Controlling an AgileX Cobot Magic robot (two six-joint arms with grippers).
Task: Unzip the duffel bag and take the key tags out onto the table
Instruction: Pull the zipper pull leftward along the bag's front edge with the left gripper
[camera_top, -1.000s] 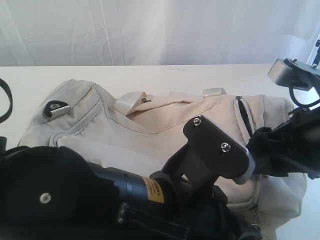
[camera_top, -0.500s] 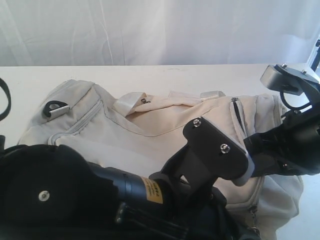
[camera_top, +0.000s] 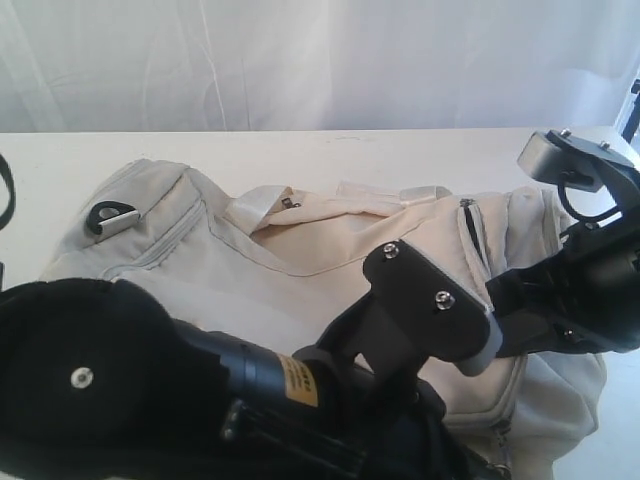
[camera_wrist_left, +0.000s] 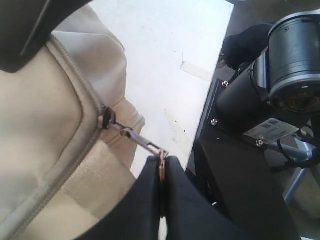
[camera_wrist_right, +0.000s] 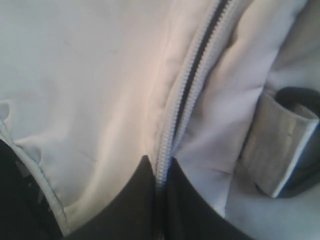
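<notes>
Right gripper closed; wrist view shows zipper pinched.

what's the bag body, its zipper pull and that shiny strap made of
Cream duffel bag: looks like woven cloth, matte and soft; it creases and sags.
Small dark zipper pull: probably metal, made of linked pieces with a dull glint.
Off-white strap: likely synthetic webbing or coated fabric, since it catches the light with a sheen the bag body lacks.
</notes>
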